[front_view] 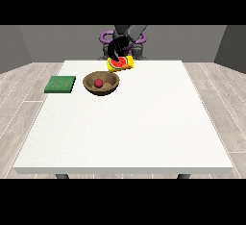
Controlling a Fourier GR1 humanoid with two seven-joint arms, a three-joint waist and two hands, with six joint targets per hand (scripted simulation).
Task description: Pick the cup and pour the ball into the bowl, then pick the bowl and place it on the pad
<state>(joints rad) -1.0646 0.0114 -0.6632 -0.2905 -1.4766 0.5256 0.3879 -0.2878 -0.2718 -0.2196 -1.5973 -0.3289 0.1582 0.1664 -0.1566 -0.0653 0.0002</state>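
Above the wooden bowl (pixel 101 84), a black hand (pixel 116 49) clasps the tipped yellow cup (pixel 120 64), apparently with curled fingers. The red ball (pixel 98 83) lies inside the bowl; the green pad (pixel 60 84) sits beside it.

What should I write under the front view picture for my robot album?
A hand tips the yellow cup above the brown bowl, the red ball lies inside, and the green pad waits beside.

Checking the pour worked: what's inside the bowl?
A red ball lies inside the bowl. The near wall hides part of the bowl's floor.
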